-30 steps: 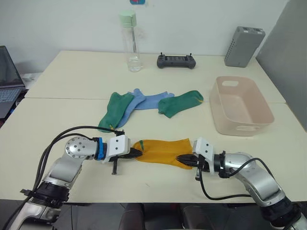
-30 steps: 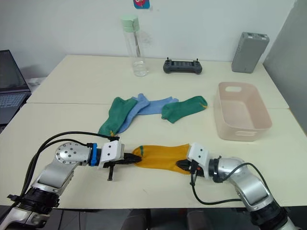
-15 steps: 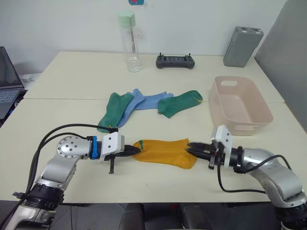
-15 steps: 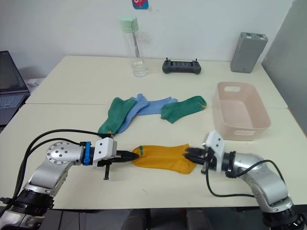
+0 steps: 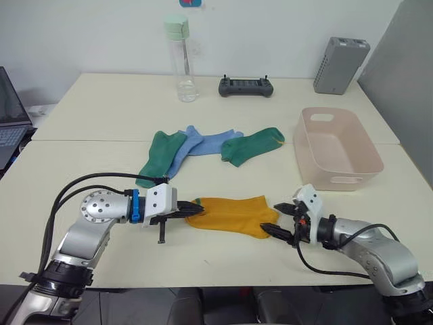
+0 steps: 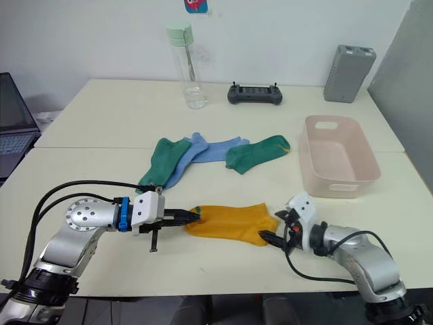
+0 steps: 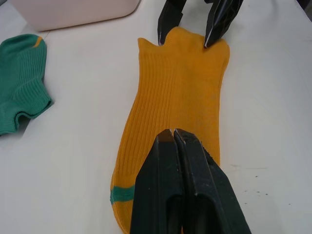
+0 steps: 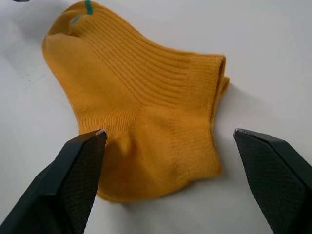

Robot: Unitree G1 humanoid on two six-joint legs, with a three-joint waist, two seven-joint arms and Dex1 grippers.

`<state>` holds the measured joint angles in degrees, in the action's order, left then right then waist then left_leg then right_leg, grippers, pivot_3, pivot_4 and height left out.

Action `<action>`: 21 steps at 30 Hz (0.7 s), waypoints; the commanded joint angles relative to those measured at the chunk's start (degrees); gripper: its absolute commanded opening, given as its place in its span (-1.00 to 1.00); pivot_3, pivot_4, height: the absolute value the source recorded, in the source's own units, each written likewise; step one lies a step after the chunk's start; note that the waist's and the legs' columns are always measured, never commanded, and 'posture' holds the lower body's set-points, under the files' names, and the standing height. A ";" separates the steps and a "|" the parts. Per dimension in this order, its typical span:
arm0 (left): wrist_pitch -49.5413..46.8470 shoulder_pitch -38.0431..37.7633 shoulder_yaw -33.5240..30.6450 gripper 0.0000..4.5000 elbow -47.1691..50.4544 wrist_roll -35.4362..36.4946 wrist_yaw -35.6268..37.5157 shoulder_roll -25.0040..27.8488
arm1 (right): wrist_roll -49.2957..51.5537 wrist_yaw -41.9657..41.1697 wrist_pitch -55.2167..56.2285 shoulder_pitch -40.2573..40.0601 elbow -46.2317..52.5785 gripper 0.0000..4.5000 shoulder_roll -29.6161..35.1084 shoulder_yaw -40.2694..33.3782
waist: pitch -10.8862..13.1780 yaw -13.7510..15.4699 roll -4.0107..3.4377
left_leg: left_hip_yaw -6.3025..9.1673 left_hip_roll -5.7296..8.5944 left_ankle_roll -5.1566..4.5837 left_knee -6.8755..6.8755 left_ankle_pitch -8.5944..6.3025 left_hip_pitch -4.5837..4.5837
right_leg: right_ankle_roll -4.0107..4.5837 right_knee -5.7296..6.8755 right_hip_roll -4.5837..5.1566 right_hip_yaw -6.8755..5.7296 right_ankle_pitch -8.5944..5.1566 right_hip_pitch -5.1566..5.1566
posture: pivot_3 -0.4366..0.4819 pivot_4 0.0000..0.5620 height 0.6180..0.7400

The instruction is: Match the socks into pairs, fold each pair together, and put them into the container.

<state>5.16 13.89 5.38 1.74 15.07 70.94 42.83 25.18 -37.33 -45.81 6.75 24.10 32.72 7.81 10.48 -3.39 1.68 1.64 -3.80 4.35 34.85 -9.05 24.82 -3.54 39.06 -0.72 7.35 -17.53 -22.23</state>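
Note:
A mustard-yellow sock (image 5: 233,215) with green toe trim lies flat near the table's front edge; a second layer shows at its cuff (image 8: 222,80). My left gripper (image 5: 194,211) is shut and empty above its toe end, fingers (image 7: 187,161) pressed together over the fabric. At the cuff end my right gripper (image 5: 281,221) is open, its fingertips either side of the heel without touching it. Two dark green socks (image 5: 157,157) (image 5: 254,145) and two light blue socks (image 5: 203,142) lie in a row mid-table. The pale pink container (image 5: 342,181) stands at the right.
At the back of the table stand a clear bottle (image 5: 179,61) with a green cap, a black controller (image 5: 246,86) and a grey upright box (image 5: 340,65). A laptop (image 5: 10,115) sits off the left edge.
My right gripper has let go of the yellow sock's cuff, opened wide and drawn back slightly to the right. The left gripper stays shut but has risen above the toe.

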 commanded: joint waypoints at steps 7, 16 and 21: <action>2.62 0.97 0.37 -1.00 0.02 -0.18 0.54 -0.67 | 3.65 -1.45 -3.03 0.55 2.45 0.11 -2.05 0.90 | -0.01 0.01 0.03 | 0.01 -0.01 0.00 -0.04 0.00 0.00 | 0.03 0.00 -0.01 -0.02 -0.02 0.00 | -0.05 -0.47 1.00; 0.08 3.76 2.32 -1.00 1.89 -0.70 -1.37 -3.56 | 9.00 -4.23 -7.52 3.35 -2.03 -0.99 -0.85 -4.46 | -0.01 0.21 0.02 | 0.02 0.01 0.00 -0.02 0.00 0.03 | 0.00 -0.01 -0.01 -0.02 0.00 0.01 | -0.05 -0.47 1.00; -10.80 7.52 4.90 -1.00 3.44 1.15 -5.36 -9.08 | 12.45 -9.35 -10.42 7.83 -6.81 -0.99 2.56 -5.81 | -0.01 0.15 0.03 | -0.02 0.05 0.00 0.08 0.00 0.03 | -0.12 -0.03 0.01 0.06 0.06 0.07 | -0.05 -0.47 1.00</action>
<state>-2.06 20.38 9.55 2.66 14.85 66.92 34.37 35.80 -44.76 -55.67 13.41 17.38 34.57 3.29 10.47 -3.24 1.70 1.64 -3.74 4.34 34.92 -9.04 24.85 -3.89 39.04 -0.73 7.39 -17.34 -22.15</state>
